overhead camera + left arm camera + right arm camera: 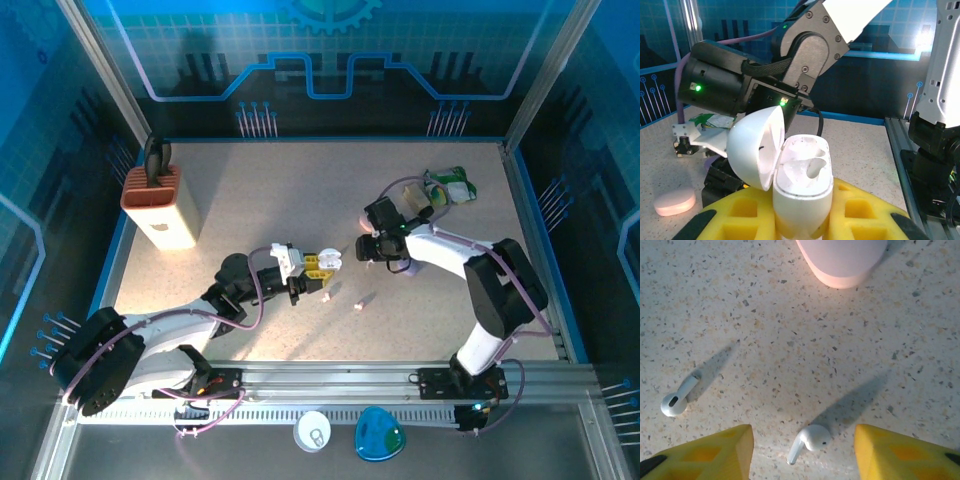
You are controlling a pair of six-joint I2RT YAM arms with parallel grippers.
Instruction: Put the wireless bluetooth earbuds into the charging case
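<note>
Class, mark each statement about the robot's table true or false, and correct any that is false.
1. The white charging case held by the left gripper has its lid open. True.
2. Both white earbuds sit in that case. False: its sockets look empty, and the two lie on the table.
3. The right gripper is clamped on an earbud. False: its jaws stand open, with one earbud lying loose between them.
4. A pink case lies on the table. True.

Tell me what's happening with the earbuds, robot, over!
Left gripper shut on open white case, slots empty. Right gripper open over white earbud on table. Second earbud alongside; nothing in the way.
</note>
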